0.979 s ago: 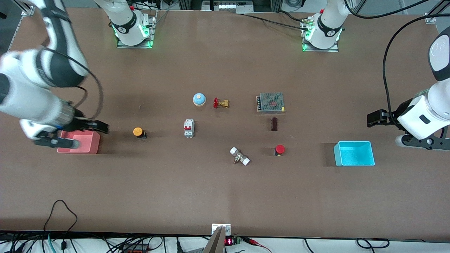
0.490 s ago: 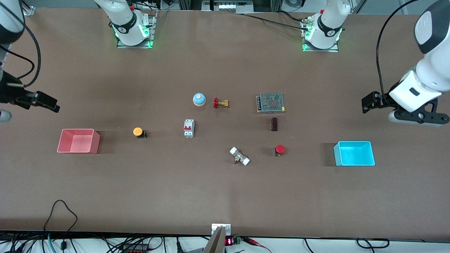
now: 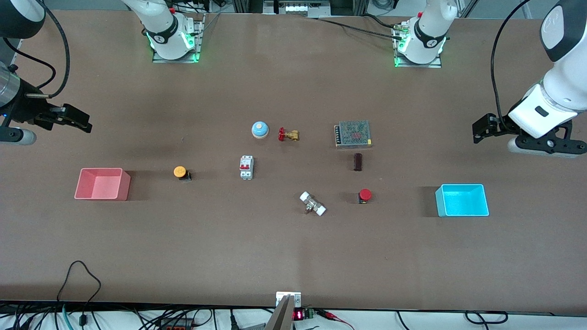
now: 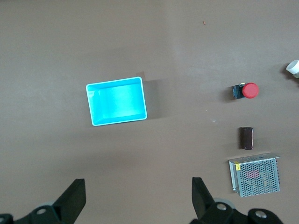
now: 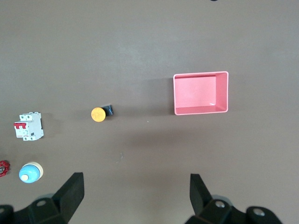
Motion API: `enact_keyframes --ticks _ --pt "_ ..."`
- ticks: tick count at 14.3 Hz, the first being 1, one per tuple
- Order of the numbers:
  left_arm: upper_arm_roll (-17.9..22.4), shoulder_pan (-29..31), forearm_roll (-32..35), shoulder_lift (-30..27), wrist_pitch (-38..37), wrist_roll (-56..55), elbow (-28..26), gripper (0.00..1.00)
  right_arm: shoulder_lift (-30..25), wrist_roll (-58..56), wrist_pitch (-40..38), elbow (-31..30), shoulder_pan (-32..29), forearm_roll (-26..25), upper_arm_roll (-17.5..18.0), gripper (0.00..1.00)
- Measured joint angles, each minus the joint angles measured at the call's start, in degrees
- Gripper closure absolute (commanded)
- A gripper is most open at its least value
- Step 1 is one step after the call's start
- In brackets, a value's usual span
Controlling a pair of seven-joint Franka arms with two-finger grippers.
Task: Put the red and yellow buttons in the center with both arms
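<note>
The yellow button (image 3: 180,172) stands on the brown tabletop between the pink tray and the white breaker; it also shows in the right wrist view (image 5: 98,114). The red button (image 3: 365,195) stands between a white-ended fitting and the cyan tray; it also shows in the left wrist view (image 4: 250,90). My right gripper (image 3: 18,136) hangs high over the table's edge at the right arm's end, open and empty (image 5: 135,198). My left gripper (image 3: 545,145) hangs high over bare table at the left arm's end, open and empty (image 4: 138,200).
A pink tray (image 3: 102,184) and a cyan tray (image 3: 462,200) stand near the table's two ends. In the middle are a white breaker (image 3: 246,167), a blue bell (image 3: 260,129), a brass valve (image 3: 288,134), a mesh box (image 3: 353,134), a dark block (image 3: 357,162) and a white-ended fitting (image 3: 312,204).
My right gripper has left its place over the pink tray and swung toward the table's edge. My left gripper has shifted away from the cyan tray. The objects have not moved.
</note>
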Motion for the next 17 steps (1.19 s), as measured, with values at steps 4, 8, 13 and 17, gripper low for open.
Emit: enact_keyframes --ticks 4,8,13,17 --pt "-0.3 0.2 0.0 -1.2 2.9 0.0 -2.4 0.0 0.0 0.0 0.0 0.0 0.0 -0.4 0.0 0.0" --pt "-0.3 0.6 0.0 -2.8 3.8 0.0 -4.9 0.0 0.0 0.0 0.0 0.0 0.0 -0.4 0.0 0.0" --pt "-0.3 0.7 0.0 -3.1 3.8 0.0 -5.3 0.0 0.0 0.0 0.0 0.0 -0.1 -0.4 0.0 0.0" --pt "-0.3 0.7 0.0 -3.2 3.8 0.0 -5.3 0.0 0.1 0.0 0.0 0.0 -0.2 -0.4 -0.1 0.0"
